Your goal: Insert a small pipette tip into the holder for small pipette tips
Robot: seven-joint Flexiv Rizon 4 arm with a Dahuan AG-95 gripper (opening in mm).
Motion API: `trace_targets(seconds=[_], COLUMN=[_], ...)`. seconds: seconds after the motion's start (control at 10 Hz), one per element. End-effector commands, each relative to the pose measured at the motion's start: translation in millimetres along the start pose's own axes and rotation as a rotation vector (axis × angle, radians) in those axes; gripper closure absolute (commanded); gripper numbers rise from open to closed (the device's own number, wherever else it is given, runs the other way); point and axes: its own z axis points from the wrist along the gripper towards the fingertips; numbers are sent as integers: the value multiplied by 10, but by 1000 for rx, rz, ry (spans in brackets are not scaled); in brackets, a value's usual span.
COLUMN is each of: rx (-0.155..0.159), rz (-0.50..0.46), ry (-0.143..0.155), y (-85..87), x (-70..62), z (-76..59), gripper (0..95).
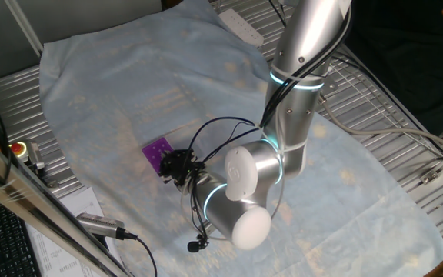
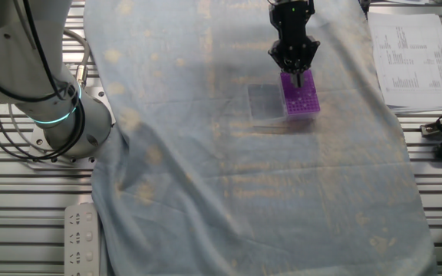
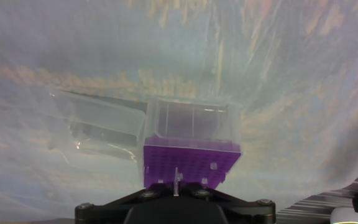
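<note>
The holder for small pipette tips [image 1: 156,151] is a purple block with a grid of pale holes, lying on the pale blue cloth. It also shows in the other fixed view [image 2: 301,97] and in the hand view [image 3: 191,163]. My gripper [image 1: 177,165] hangs right over its far edge, seen from above in the other fixed view [image 2: 298,73]. The jaws are shut on a thin pale pipette tip [image 3: 176,179] that points down at the holder's top. I cannot tell whether the tip touches the holes.
A clear plastic lid [image 3: 101,127] lies open behind and beside the holder. A white power strip [image 1: 241,27] lies at the cloth's far edge. Papers [image 2: 409,54] and a red button [image 1: 19,148] sit off the cloth. A black cable [image 1: 196,246] dangles by the arm.
</note>
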Motion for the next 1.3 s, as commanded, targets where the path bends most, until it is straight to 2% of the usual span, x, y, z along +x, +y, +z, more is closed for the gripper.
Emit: trace_targets(seconds=[0.1, 0.3, 0.4, 0.7, 0.8, 1.1, 1.3], rx=[-2, -5, -6, -8, -8, -4, 3], rz=[-3, -12, -16, -9, -7, -12, -9], ry=[-1, 3, 15, 39, 48, 48, 65], y=[-5, -13, -19, 21, 35, 39, 45], x=[-3, -22, -51, -134, -139, -124, -95], z=[-9, -56, -119, -163, -163, -178, -204], gripper=[950, 950, 950, 950, 950, 950, 950])
